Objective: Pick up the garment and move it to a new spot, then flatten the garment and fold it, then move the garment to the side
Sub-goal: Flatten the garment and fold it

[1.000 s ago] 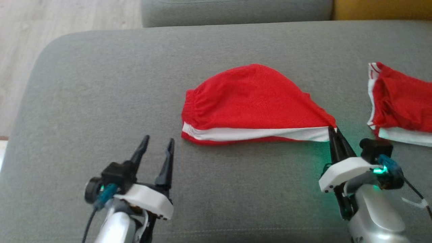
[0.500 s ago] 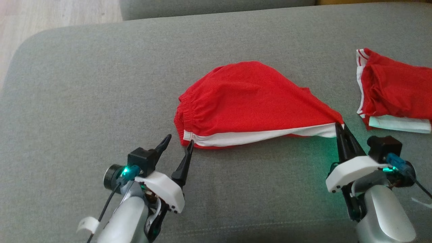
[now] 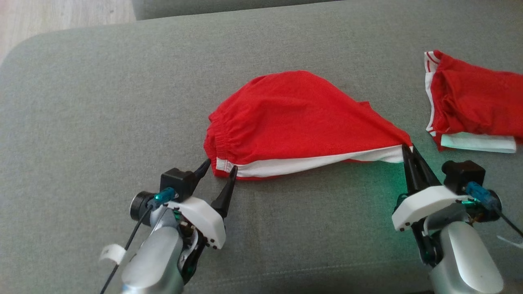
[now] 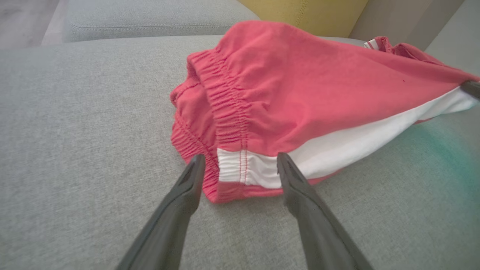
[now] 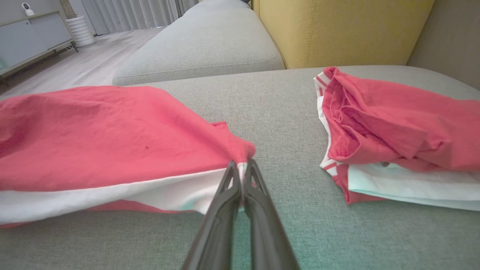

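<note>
1. Garment position. You had the garment (image 3: 298, 118), a pair of red shorts, lying on the grey seat cushion (image 3: 102, 102) near the middle of the head view. Its elastic waistband (image 4: 228, 112) faced the robot's left. A white stripe (image 3: 310, 163) ran along the edge nearest the robot. The middle of the fabric bulged upward instead of lying flat.

2. Right gripper. Your right gripper (image 3: 405, 148) was clenched on the garment's right-hand corner, where the red fabric and the white stripe meet. The right wrist view showed the two fingers pressed together with the cloth pinched between their tips. The fabric drew into a taut point at that grip.

3. Left gripper. Your left gripper (image 3: 220, 165) was released, jaws spread wide. The left wrist view showed its fingers on either side of the waistband end of the white stripe, at the garment's near left corner. They were not closed on the cloth. Whether the tips touched the fabric could not be told.

4. Surroundings. A second red garment (image 3: 474, 102) with white trim lay bunched on the same cushion, to the right of the first and apart from it. A yellow cushion (image 5: 337, 30) stood behind the seat. Pale wooden floor (image 5: 93, 63) showed beyond the sofa.
</note>
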{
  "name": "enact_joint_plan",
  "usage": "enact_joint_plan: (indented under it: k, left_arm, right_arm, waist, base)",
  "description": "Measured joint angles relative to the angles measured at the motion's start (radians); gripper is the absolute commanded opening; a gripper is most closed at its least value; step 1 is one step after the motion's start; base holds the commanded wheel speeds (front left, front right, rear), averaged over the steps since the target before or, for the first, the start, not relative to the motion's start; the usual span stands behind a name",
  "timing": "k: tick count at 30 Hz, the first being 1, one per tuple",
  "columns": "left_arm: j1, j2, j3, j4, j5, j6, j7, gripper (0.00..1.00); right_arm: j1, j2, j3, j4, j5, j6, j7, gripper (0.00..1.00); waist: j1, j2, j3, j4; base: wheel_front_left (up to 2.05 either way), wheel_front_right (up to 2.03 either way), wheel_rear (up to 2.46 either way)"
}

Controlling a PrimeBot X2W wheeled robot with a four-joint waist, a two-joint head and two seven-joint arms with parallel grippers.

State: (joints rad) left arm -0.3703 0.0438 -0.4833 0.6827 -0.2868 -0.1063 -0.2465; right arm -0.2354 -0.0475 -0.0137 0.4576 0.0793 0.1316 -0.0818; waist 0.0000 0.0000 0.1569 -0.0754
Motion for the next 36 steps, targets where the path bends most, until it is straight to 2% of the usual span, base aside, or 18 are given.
enact_joint_plan:
  k: [11,13,14,15,16,26,30,36]
  left_arm:
    - [-0.03,-0.001,-0.029,0.048,-0.027,0.0,-0.002,1.0]
    - [-0.036,-0.001,-0.033,0.058,-0.038,0.0,-0.002,0.94]
    - [-0.038,-0.001,-0.035,0.063,-0.042,0.0,-0.002,0.86]
    - [-0.041,-0.001,-0.037,0.065,-0.042,0.0,-0.002,0.53]
    - [-0.045,-0.001,-0.043,0.067,-0.059,-0.001,-0.002,0.0]
    - [-0.046,-0.001,-0.05,0.073,-0.077,-0.008,-0.003,0.0]
    - [-0.042,0.005,-0.03,-0.005,-0.063,-0.002,-0.003,0.0]
    - [-0.005,0.02,0.026,-0.208,-0.025,0.02,-0.003,0.0]
  right_arm:
    - [0.0,0.0,0.005,-0.017,0.003,0.0,0.003,0.0]
    - [0.0,0.0,0.005,-0.021,0.008,0.0,0.004,0.0]
    - [0.0,0.0,0.006,-0.021,0.008,0.0,0.004,0.0]
    - [0.0,0.0,0.006,-0.022,0.008,0.0,0.004,0.0]
    - [0.0,0.0,0.006,-0.023,0.008,0.0,0.004,0.0]
    - [0.001,0.0,0.009,-0.025,0.009,0.0,0.004,0.0]
    - [0.001,0.0,0.011,-0.034,0.009,0.0,0.0,0.0]
    - [-0.004,0.0,0.022,-0.08,-0.039,0.0,-0.012,0.0]
  waist:
    - [0.0,0.0,0.012,-0.006]
    - [0.0,0.0,0.014,-0.006]
    - [0.0,0.0,0.015,-0.006]
    - [0.0,0.0,0.015,-0.005]
    - [0.0,0.0,0.017,-0.005]
    - [0.0,0.0,0.008,0.004]
    - [0.0,0.0,-0.012,0.012]
    - [0.0,0.0,-0.062,0.024]
  base:
    - [0.0,0.0,0.0]
    - [0.0,0.0,0.0]
    - [0.0,0.0,0.0]
    - [0.0,0.0,0.0]
    - [0.0,0.0,0.0]
    - [0.0,0.0,0.0]
    - [0.0,0.0,0.0]
    - [0.0,0.0,0.0]
